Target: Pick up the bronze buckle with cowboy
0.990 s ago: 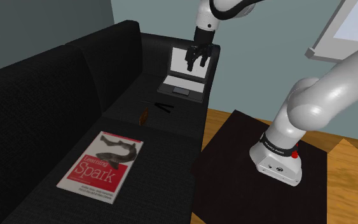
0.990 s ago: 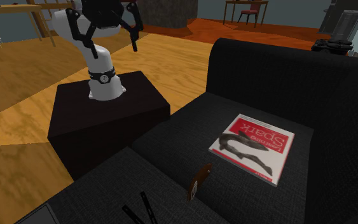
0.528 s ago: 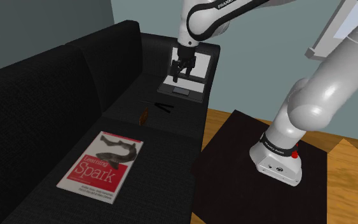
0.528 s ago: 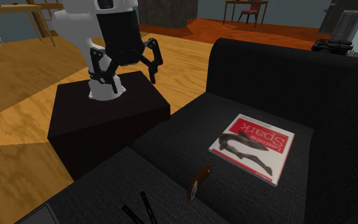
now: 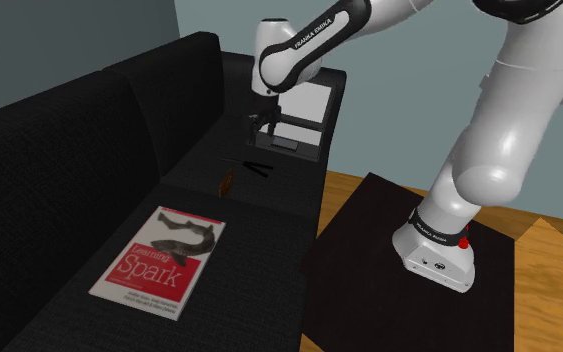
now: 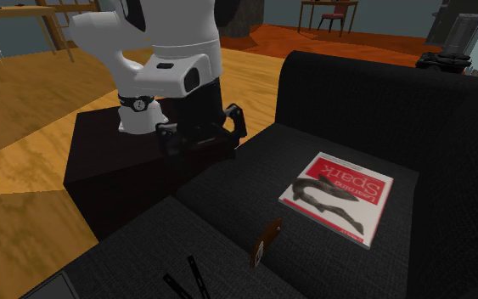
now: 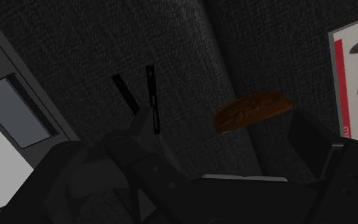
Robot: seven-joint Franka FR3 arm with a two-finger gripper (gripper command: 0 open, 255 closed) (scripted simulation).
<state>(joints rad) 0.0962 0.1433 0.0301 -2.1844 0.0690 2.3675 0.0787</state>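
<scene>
The bronze buckle (image 5: 226, 183) stands on edge on the black sofa seat (image 5: 269, 215), between a red and white book (image 5: 159, 260) and a laptop (image 5: 299, 122). My gripper (image 5: 261, 130) hangs above the seat near the laptop, a short way up from the buckle. In the second exterior view the gripper (image 6: 201, 138) is open, well above and behind the buckle (image 6: 265, 242). Looking along the hand, the buckle (image 7: 250, 111) lies just beyond the open gripper (image 7: 219, 162), nearer the right finger, with nothing between the fingers.
Two thin black sticks (image 5: 259, 165) lie crossed between the buckle and the laptop, also seen as the sticks (image 7: 139, 95). The book (image 6: 339, 195) reads "Spark". A sofa backrest (image 5: 69, 130) rises behind the seat. My stand (image 5: 409, 260) sits on a wooden floor.
The arm has swung down and toward the shoulder view's left, from in front of the laptop screen to low over the seat. The fingers stay apart. The buckle has not moved.
</scene>
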